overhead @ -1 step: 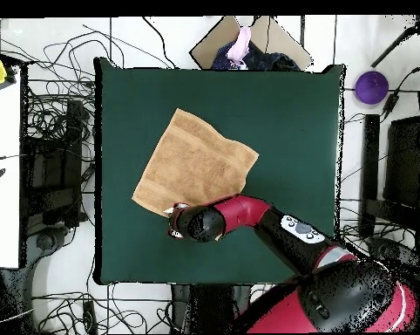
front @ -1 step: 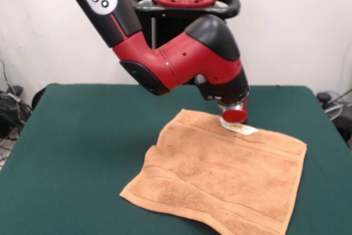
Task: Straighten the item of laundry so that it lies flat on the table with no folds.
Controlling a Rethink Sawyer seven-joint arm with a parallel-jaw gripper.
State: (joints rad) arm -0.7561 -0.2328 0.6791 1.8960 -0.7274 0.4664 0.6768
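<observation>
Towel [front @ -1 step: 220,177] edge hidden under arm [front @ -1 step: 187,59]; claw [front @ -1 step: 235,115] fingers unclear.

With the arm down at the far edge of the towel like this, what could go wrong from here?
1. The tool sits low at the towel's edge by the white tag; it may catch only the tag, so the cloth slips free.
2. One corner looks tucked or curled; a pull from the tag side could drag the whole towel across the table without opening it.
3. The near edge already lies close to the table's front; dragging that way could hang it over.
</observation>
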